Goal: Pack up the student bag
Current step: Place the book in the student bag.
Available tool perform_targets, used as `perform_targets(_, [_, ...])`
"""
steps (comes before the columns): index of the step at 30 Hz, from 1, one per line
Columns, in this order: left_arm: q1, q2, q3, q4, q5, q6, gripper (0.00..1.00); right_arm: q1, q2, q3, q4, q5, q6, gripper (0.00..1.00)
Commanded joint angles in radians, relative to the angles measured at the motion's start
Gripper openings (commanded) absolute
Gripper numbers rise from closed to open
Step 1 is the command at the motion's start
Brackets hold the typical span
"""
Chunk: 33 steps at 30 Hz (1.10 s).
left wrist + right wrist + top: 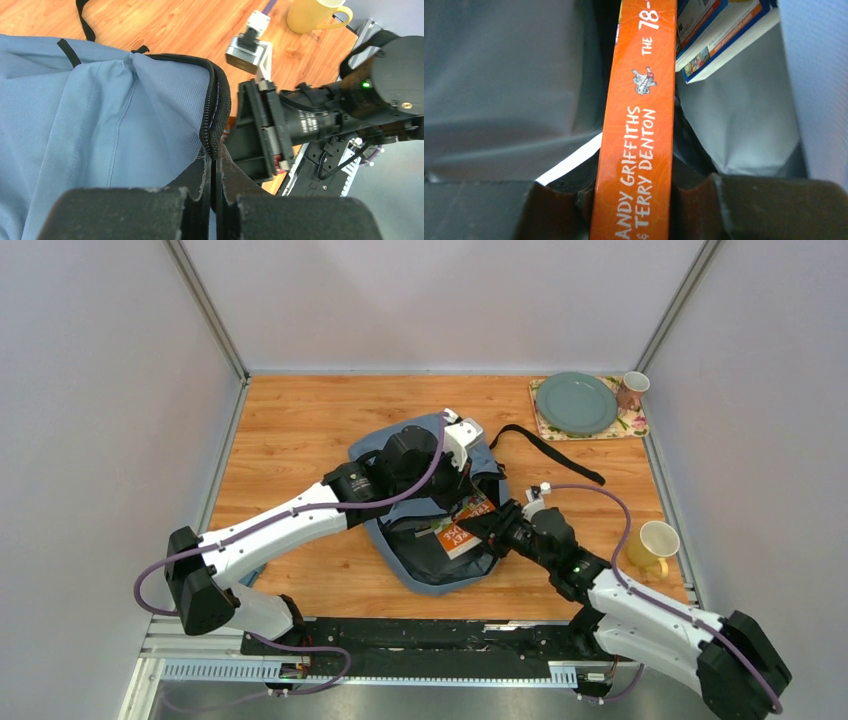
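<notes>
The student bag (438,578) lies at the middle of the tabletop (300,430) with its mouth open toward the right arm. Both arms cover much of it in the overhead view. Left tool (214,182): clenched on the bag's black zip edge, with fabric and zipper running down between the closed fingers. In the overhead view this tool is hidden beneath its own wrist. Right tool (634,202): clamped on the spine of an orange book (640,125), one pad on each side, the book standing on edge partly inside the bag's opening. The spine reads "Andy Griffiths & Terry Denton"; the title is cut off after "The 78-". Beyond the orange book, at the top of the right wrist view, corners of other books (716,35) with blue and orange covers show inside the bag. How many there are cannot be told, and their print is too blurred to read. The lining around them is grey and dim. A black strap (548,450) trails from the bag across the wood toward the right. At the far right corner a green plate (576,403) sits on a floral placemat (637,426), with a pink mug (632,390) on the mat's corner just beside the plate. A yellow mug (655,545) stands near the right edge, just beside the right arm.
</notes>
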Motion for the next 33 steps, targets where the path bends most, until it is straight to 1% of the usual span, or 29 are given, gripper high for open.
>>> perform_targets(1, [-0.008,-0.085,-0.009,0.141,0.027,-0.025,0.00,0.014,0.138,0.110,0.310,0.054,-0.067,0.00])
perform_targets(2, [-0.008,-0.088,-0.025,0.149,0.019,-0.040,0.00,0.016,0.212,0.144,0.327,0.054,-0.070,0.00])
perform_targets(4, [-0.008,-0.096,-0.035,0.163,0.013,-0.051,0.00,0.023,0.287,0.174,0.371,0.071,-0.072,0.00])
perform_targets(5, [-0.008,-0.097,-0.038,0.163,0.001,-0.060,0.00,0.026,0.359,0.188,0.388,0.082,-0.069,0.00])
perform_targets(7, [-0.008,-0.103,-0.043,0.161,-0.007,-0.063,0.00,0.042,0.430,0.230,0.422,0.115,-0.054,0.00])
perform_targets(8, [-0.008,-0.106,-0.048,0.161,-0.012,-0.065,0.00,0.048,0.500,0.242,0.435,0.115,-0.043,0.02])
perform_targets(9, [-0.008,-0.108,-0.048,0.163,-0.012,-0.065,0.00,0.055,0.534,0.266,0.439,0.185,-0.035,0.04])
perform_targets(11, [-0.008,-0.109,-0.051,0.163,-0.010,-0.069,0.00,0.098,0.614,0.280,0.413,0.274,0.018,0.13])
perform_targets(12, [-0.008,-0.109,-0.051,0.167,-0.009,-0.071,0.00,0.120,0.639,0.283,0.401,0.378,0.028,0.19])
perform_targets(13, [-0.008,-0.111,-0.054,0.167,-0.009,-0.074,0.00,0.150,0.662,0.294,0.368,0.414,0.041,0.26])
perform_targets(14, [-0.008,-0.108,-0.057,0.169,-0.009,-0.081,0.00,0.160,0.706,0.302,0.349,0.431,0.055,0.37])
perform_targets(16, [-0.008,-0.111,-0.063,0.175,-0.006,-0.088,0.00,0.163,0.743,0.281,0.385,0.422,0.058,0.45])
perform_targets(17, [-0.008,-0.112,-0.069,0.175,0.000,-0.091,0.00,0.161,0.761,0.268,0.389,0.419,0.060,0.51])
perform_targets(19, [-0.008,-0.117,-0.081,0.175,0.000,-0.091,0.00,0.161,0.749,0.207,0.408,0.411,0.054,0.55])
perform_targets(21, [-0.008,-0.126,-0.097,0.181,-0.001,-0.091,0.00,0.160,0.697,0.167,0.396,0.401,0.052,0.67])
perform_targets(22, [-0.008,-0.128,-0.101,0.186,-0.004,-0.092,0.00,0.161,0.674,0.153,0.395,0.392,-0.001,0.70])
perform_targets(23, [-0.008,-0.128,-0.109,0.189,-0.001,-0.094,0.00,0.161,0.615,0.149,0.354,0.387,-0.015,0.73])
perform_targets(24, [-0.008,-0.128,-0.112,0.193,-0.001,-0.094,0.00,0.163,0.585,0.156,0.291,0.376,-0.023,0.73])
perform_targets(25, [-0.007,-0.129,-0.115,0.195,0.002,-0.095,0.00,0.170,0.559,0.165,0.186,0.373,-0.052,0.73])
perform_targets(26, [-0.008,-0.126,-0.114,0.197,0.005,-0.095,0.00,0.175,0.521,0.170,0.150,0.372,-0.057,0.76])
perform_targets(30, [-0.007,-0.122,-0.112,0.197,0.011,-0.098,0.00,0.193,0.459,0.117,0.116,0.362,-0.034,0.75])
perform_targets(31, [-0.008,-0.120,-0.112,0.198,0.010,-0.098,0.00,0.198,0.443,0.107,0.114,0.365,-0.028,0.73])
perform_targets(33, [-0.007,-0.125,-0.115,0.201,0.010,-0.102,0.00,0.201,0.429,0.084,0.117,0.370,-0.018,0.60])
